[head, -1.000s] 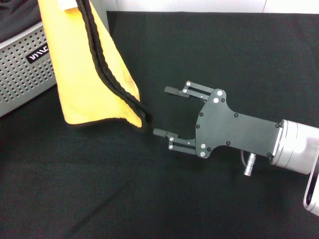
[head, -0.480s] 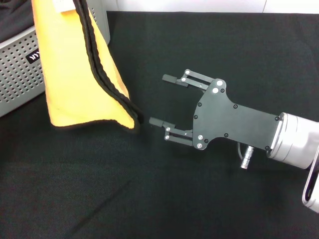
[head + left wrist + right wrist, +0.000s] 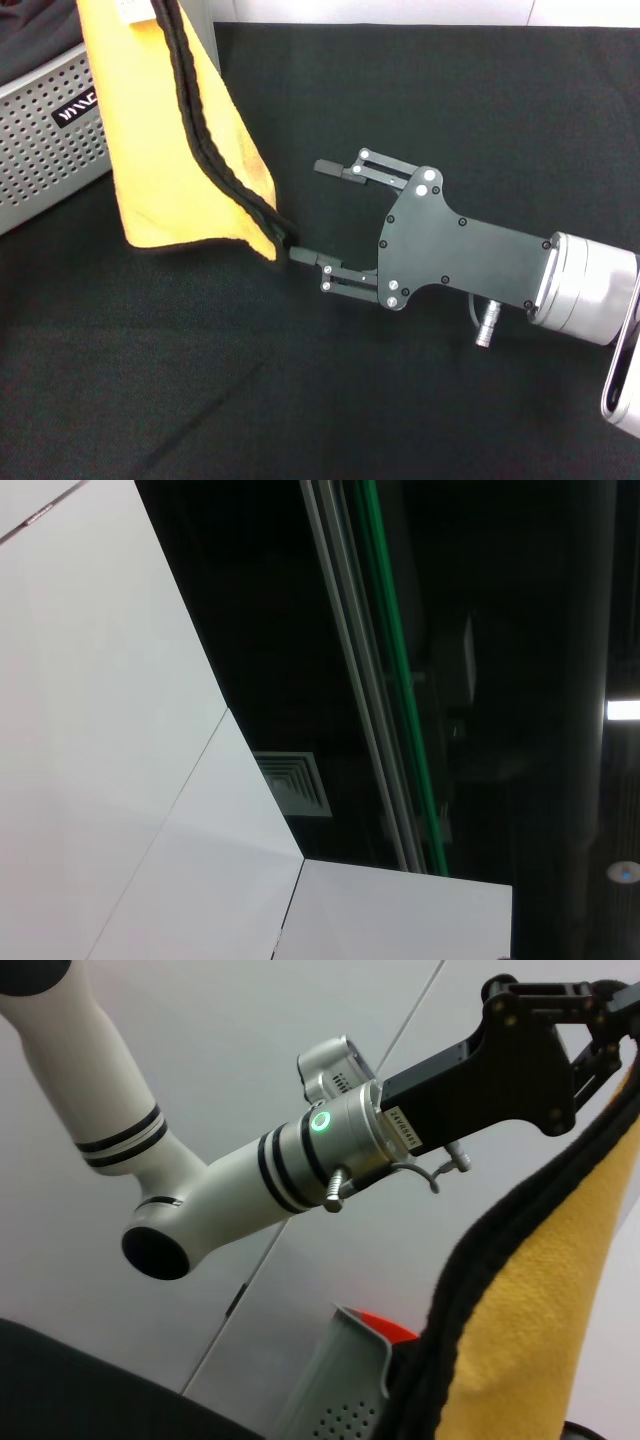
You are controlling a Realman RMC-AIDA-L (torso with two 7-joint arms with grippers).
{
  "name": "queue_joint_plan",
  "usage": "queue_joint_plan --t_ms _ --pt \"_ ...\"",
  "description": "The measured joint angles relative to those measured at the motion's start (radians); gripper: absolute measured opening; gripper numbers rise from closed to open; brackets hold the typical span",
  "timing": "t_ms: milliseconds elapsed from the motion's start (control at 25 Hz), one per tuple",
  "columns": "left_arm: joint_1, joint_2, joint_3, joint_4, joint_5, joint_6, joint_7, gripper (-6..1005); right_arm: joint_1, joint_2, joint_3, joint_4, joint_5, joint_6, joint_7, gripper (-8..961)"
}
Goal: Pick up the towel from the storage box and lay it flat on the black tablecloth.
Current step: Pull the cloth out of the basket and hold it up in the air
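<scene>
We find the towel (image 3: 170, 130) hanging in the air, yellow-orange face toward the head camera, its black stitched edge running down to a low corner that dangles well above the tablecloth (image 3: 450, 90). It is out of the box (image 3: 50, 130), which stands behind and to the left of the hanging cloth.

The left gripper (image 3: 590, 1030) holds the towel from above. In the right wrist view it sits at the upper end of the cloth, with the towel's black edging rising toward it. We cannot tell from that view how its fingers stand, though the towel hangs from that point. In the head view it lies beyond the upper border and does not show.

The right gripper (image 3: 318, 213) is held well above the tablecloth, its jaws spread wide and empty. The towel's low corner sits just ahead of its nearer fingertip, touching or nearly so; we cannot tell which. The farther finger stands clear of the cloth.

We judge the step in hand to be the second grasp: picking up is done, and the right gripper is placed to take the free corner so the towel can be spread.

In our view the next move calls for the corner to pass between the right jaws before they close. At present it sits at one fingertip and not centred in the gap. Once both arms hold an edge, they need to draw apart and lower the towel flat.
</scene>
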Motion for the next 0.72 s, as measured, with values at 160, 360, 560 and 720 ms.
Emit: queue_joint_plan --t_ms 160,360,560,720 --pt "-0.001 0.0 0.003 0.0 0.0 0.0 -0.001 38 0.018 0.0 -0.001 0.022 0.043 0.0 -0.01 683" --pt "-0.001 -0.002 0.014 -0.005 0.0 0.0 -0.002 39 0.035 0.0 -0.001 0.037 0.077 0.004 -0.023 683" --pt "-0.002 -0.002 0.016 -0.011 -0.001 0.006 -0.003 39 0.042 0.0 -0.002 0.05 0.115 0.007 -0.05 683" --pt "-0.008 -0.002 0.017 -0.03 -0.022 0.03 -0.003 40 0.056 0.0 -0.015 0.063 0.12 0.007 -0.051 683"
